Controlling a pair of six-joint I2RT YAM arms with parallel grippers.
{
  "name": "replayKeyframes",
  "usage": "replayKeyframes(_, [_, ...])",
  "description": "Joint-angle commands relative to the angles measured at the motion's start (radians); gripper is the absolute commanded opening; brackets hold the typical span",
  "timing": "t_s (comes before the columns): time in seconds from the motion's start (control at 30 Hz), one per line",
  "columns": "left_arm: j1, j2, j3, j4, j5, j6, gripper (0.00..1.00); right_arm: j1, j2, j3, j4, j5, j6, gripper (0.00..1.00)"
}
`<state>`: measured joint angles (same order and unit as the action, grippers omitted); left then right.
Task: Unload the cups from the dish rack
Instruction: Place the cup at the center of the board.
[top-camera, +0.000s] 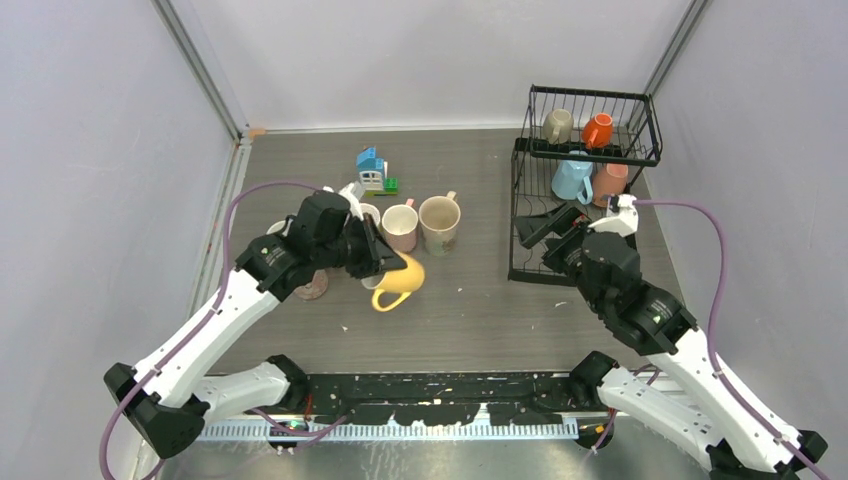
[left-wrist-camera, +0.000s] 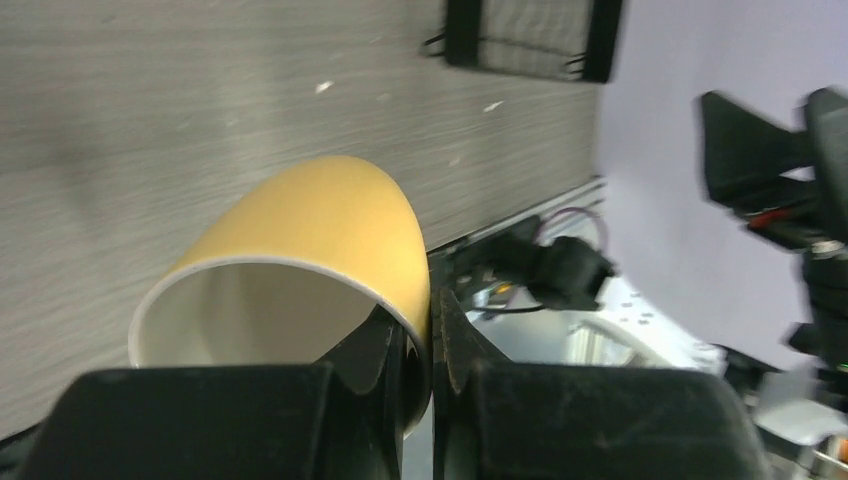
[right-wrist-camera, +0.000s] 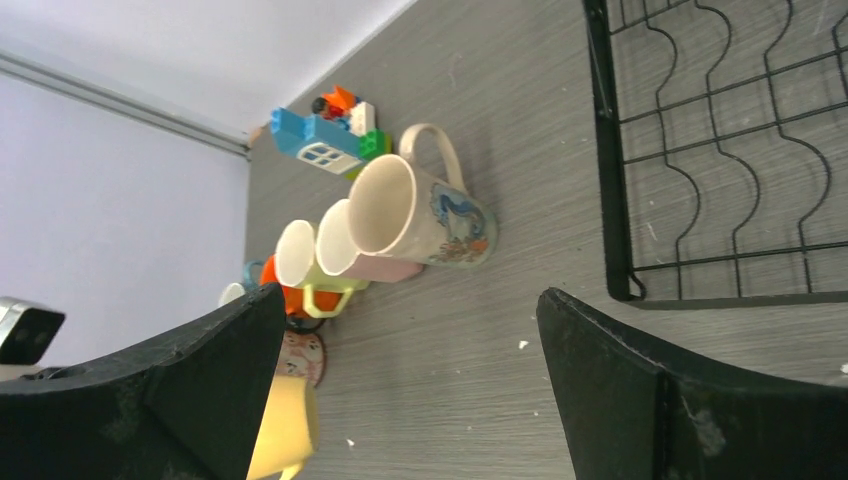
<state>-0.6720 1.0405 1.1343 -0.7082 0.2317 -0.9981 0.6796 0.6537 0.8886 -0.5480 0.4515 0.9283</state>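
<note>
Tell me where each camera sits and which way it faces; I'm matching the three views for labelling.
Top external: above and behind the robot, looking down on the table; left gripper and right gripper both show.
Left wrist: on the left arm, facing across the table toward the dish rack; left gripper shut on the yellow cup rim.
Right wrist: on the right arm beside the dish rack, facing the cups on the table; right gripper open.
Shared: yellow cup and dish rack appear in all three.
</note>
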Motion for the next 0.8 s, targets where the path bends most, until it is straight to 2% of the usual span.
replayKeyframes(0.0, [0.006,-0.019,0.067,-0.228,-0.072,0.143,0.0,0.005,0.064,0.047,-0.021,0.047,-0.046,1.0])
replayKeyframes(0.27, [0.006,0.054,0.088,-0.392,-0.266,0.257,0.0,-0.031,0.162,0.062,-0.015,-0.005,-0.086,1.0])
replayKeyframes(0.4, [0.009,0.138,0.096,-0.406,-0.309,0.305,0.0,-0.099,0.193,0.05,0.003,-0.084,-0.089,1.0])
replayKeyframes(0.63, [0.036,0.263,0.121,-0.375,-0.374,0.385,0.0,-0.293,0.183,0.005,0.039,-0.277,-0.095,1.0])
replayKeyframes(0.77, [0.059,0.315,0.105,-0.318,-0.39,0.414,0.0,-0.33,0.181,-0.003,0.046,-0.314,-0.101,1.0])
